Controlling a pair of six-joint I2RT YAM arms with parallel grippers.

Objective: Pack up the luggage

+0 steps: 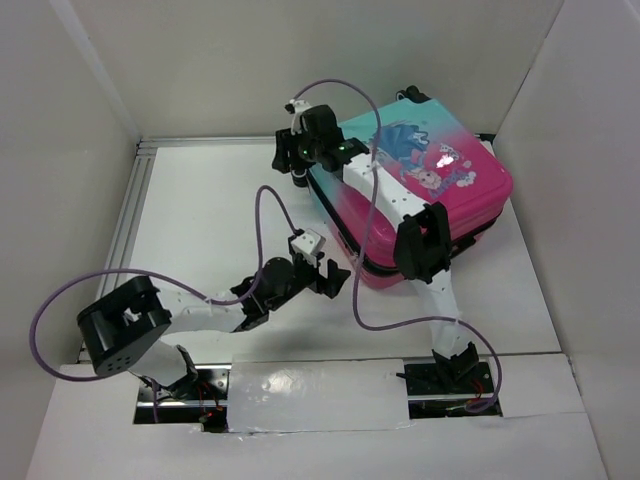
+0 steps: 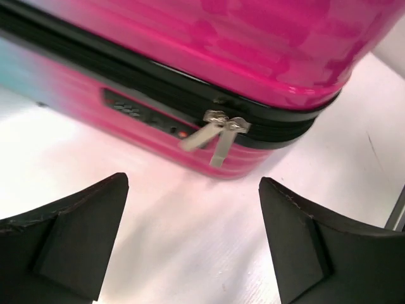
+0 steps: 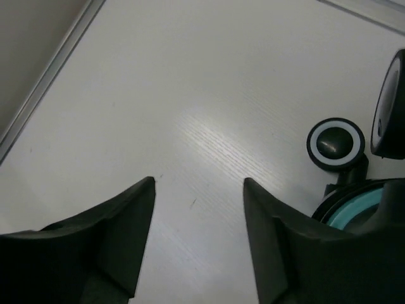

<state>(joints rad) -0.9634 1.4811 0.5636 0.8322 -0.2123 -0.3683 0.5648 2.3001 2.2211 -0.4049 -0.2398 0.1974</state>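
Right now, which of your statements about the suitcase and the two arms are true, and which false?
The luggage is zipped shut. True.
The left tool grips the zipper pulls. False: it is open, short of them, holding nothing.
The right tool is open above the table, beside a wheel. True.
The zipper pulls sit far apart. False: they lie together at the pink corner.

Bright, even overhead light; glare on the luggage [image 1: 450, 185] shell, left wrist view slightly blurred.
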